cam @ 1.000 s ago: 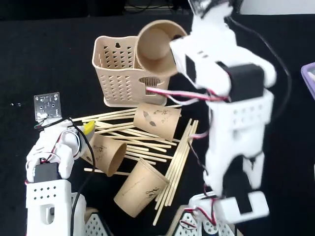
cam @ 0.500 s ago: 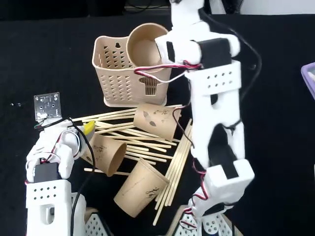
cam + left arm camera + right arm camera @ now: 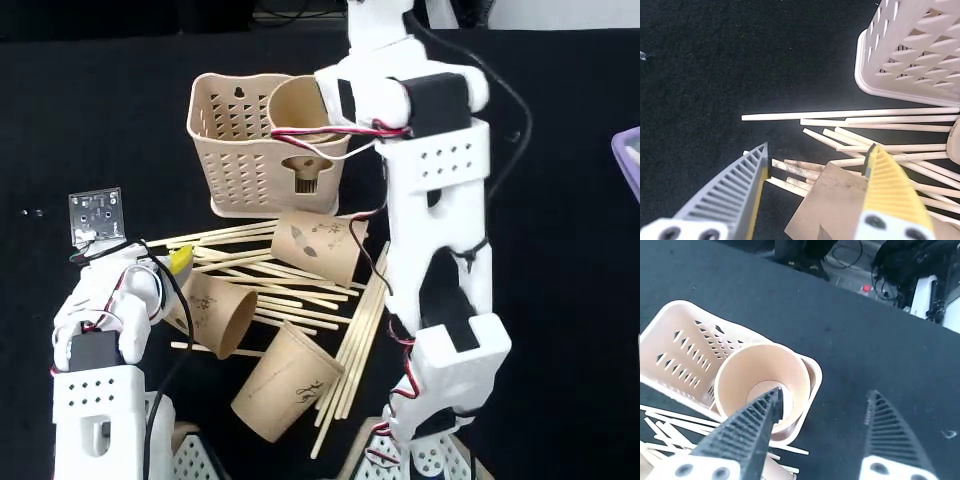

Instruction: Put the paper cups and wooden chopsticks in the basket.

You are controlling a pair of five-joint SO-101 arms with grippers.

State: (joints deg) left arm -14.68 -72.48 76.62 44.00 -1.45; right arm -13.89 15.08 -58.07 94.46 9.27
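Note:
The beige slotted basket (image 3: 240,160) stands at the back of the black table, and one paper cup (image 3: 298,105) sits tilted in its right end. My right gripper (image 3: 824,391) hangs open over that cup (image 3: 757,377), one finger above its mouth and the other outside the basket (image 3: 685,347). Three more brown paper cups (image 3: 320,245) (image 3: 215,312) (image 3: 285,380) lie on their sides among scattered wooden chopsticks (image 3: 290,290). My left gripper (image 3: 818,146) stands open low over a cup (image 3: 835,205) and chopsticks (image 3: 850,114), near the basket's wall (image 3: 920,50).
A small square board (image 3: 96,215) stands at the left beside the left arm. A purple container's edge (image 3: 628,160) shows at the far right. More chopsticks (image 3: 360,320) lie along the right arm's base.
The right arm swung left and down, carrying the cup from above the basket's right corner into the basket. The left arm has kept still.

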